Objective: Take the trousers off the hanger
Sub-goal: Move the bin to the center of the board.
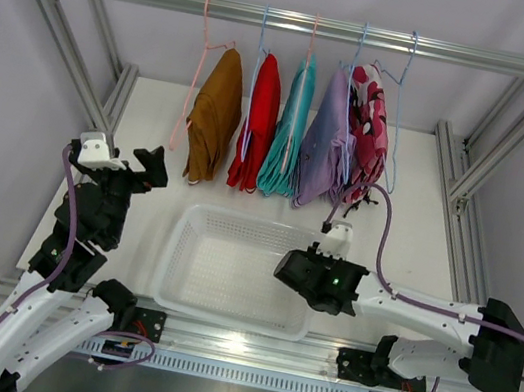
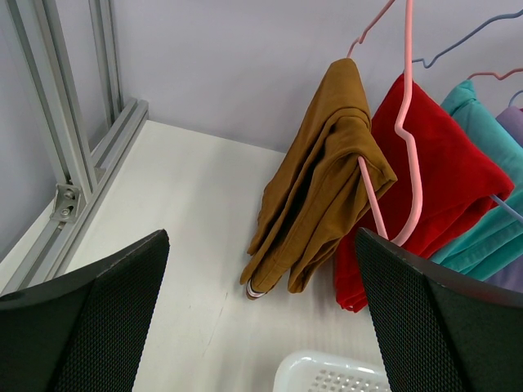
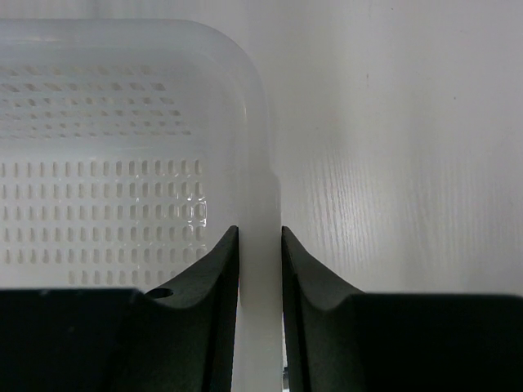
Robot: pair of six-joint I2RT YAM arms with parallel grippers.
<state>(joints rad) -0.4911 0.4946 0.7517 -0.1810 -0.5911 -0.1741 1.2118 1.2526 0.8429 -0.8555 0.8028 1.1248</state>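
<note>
Your left pincer gapes empty left of the basket; your right pincer clamps its rim. Trousers hang beyond the basket: tug sideways and a hanger may slip off.

Left tool raised, jaws wide apart. Right tool low, clamped on basket rim.

A white table stands within grey aluminium framing and pale walls.
</note>
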